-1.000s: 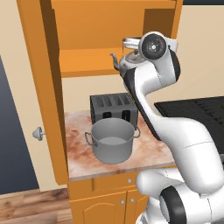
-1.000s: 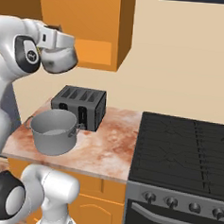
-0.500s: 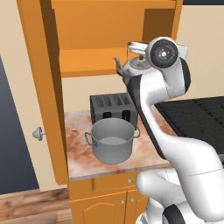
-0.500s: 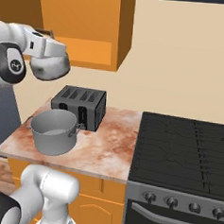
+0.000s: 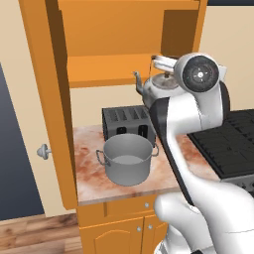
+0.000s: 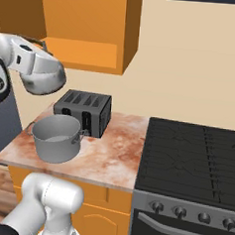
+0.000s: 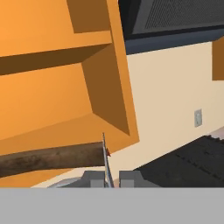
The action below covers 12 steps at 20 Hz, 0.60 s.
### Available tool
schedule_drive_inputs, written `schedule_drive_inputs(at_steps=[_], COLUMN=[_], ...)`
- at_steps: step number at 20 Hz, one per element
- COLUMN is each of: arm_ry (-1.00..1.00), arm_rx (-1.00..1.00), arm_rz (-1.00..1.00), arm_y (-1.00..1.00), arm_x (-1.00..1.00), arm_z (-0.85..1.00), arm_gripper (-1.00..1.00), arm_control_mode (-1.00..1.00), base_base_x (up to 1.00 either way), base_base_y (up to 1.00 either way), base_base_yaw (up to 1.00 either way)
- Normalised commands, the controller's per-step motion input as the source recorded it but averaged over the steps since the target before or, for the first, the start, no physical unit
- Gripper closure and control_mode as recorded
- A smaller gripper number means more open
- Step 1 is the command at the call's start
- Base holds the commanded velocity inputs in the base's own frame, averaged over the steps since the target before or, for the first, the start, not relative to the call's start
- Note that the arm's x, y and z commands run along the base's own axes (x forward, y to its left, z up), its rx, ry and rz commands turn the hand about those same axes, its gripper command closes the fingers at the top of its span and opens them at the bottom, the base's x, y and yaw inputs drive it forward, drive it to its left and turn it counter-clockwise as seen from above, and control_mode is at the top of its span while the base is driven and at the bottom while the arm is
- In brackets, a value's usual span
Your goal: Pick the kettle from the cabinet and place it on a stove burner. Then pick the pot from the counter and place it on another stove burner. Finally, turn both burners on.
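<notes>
The gripper (image 7: pixel 106 178) has its jaws pressed together on the thin wire handle of the kettle (image 5: pixel 158 84). The kettle hangs in the air under the hand, just in front of the cabinet (image 5: pixel 114 44) shelf and above the toaster (image 5: pixel 127 124). It is held by the handle, I think, because the handle is thin enough for the small jaws, and the round body would be too fat to grab. Hanging like that, the kettle can swing a little, so a slow carry looks like the safe way.

The kettle is held high, and that makes sense, since it has to pass over the toaster and the pot (image 5: pixel 128 158) to reach the stove (image 6: pixel 191 162) on the right. The pot sits on the counter (image 6: pixel 112 156), just in front of the toaster, with its open top up. It waits there for its turn. It is close to the stove, so that trip looks short.

Now the count. There is one kettle, one pot and one toaster. The pot has two small side handles. The toaster has four slots on top. I see four knobs (image 6: pixel 191 215) along the front of the stove in the right base view. Nothing sits on the black grates yet, so no step of the task is finished.
</notes>
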Motion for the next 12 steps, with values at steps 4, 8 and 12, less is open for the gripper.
schedule_drive_inputs(at_steps=[4, 8, 12], arm_ry=[0.0, 0.0, 0.0], arm_rx=[0.05, 0.03, 0.02], arm_rz=[-0.02, -0.01, 0.0], arm_y=[0.0, 0.0, -0.03], arm_x=[-0.46, -0.36, -0.18], arm_z=[-0.12, -0.15, -0.08], arm_gripper=[1.0, 1.0, 1.0], arm_control_mode=[-1.0, -1.0, -1.0], base_base_x=[0.0, 0.0, 0.0], base_base_y=[0.0, 0.0, 0.0], base_base_yaw=[0.0, 0.0, 0.0])
